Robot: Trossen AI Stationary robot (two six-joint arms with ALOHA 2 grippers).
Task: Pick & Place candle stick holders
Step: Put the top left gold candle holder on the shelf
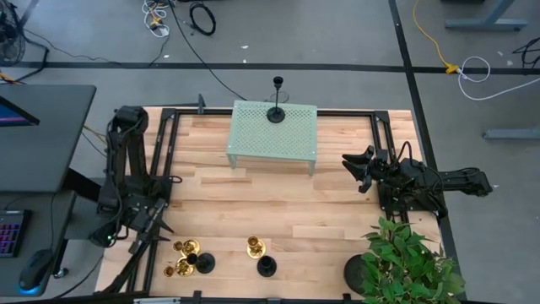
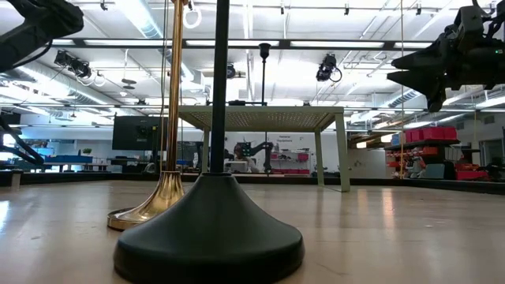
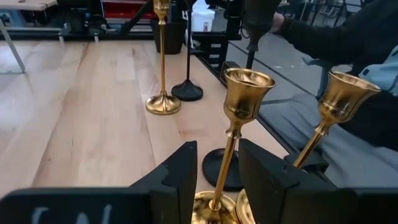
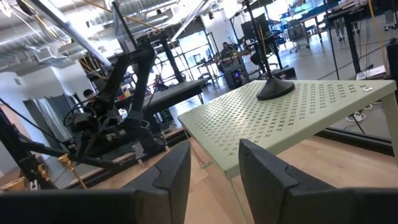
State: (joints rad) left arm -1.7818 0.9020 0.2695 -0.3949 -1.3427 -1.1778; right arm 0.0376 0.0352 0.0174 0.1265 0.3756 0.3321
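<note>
Three brass-gold candle stick holders stand upright on their bases near the table's near edge: two at the left and one farther right. Two black ones stand beside them. A third black one stands on the pale green perforated stand. My left gripper is open and low at the near left. The stem of the nearest gold holder rises beyond its fingertips, and no touch shows. My right gripper is open and empty, right of the stand.
A potted plant in a black pot fills the near right corner. A black metal frame runs along the table's sides. In the low view a black base and a gold base stand close to the camera.
</note>
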